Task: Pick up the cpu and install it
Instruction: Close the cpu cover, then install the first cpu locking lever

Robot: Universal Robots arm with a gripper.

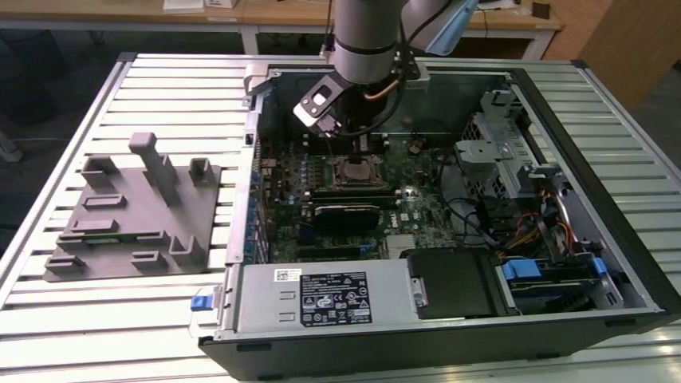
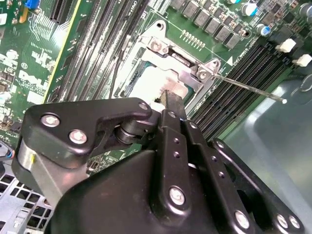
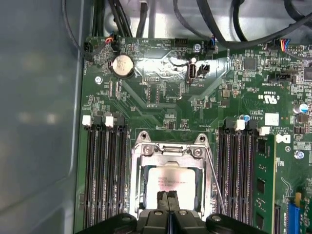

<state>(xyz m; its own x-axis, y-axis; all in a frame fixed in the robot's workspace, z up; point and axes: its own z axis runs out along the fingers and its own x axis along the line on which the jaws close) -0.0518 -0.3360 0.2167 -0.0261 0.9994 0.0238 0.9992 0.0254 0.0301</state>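
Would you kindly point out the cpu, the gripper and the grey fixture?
cpu (image 3: 170,178): first wrist view, silver top.
gripper (image 3: 168,194): first wrist view, between its fingertips.
grey fixture (image 1: 126,212): exterior view, flat base.

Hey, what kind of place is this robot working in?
Probably a lab or workshop for computer assembly: an open PC case lies on a slatted metal table, a grey fixture beside it, desks behind. The gripper hangs over the cpu in the motherboard socket.
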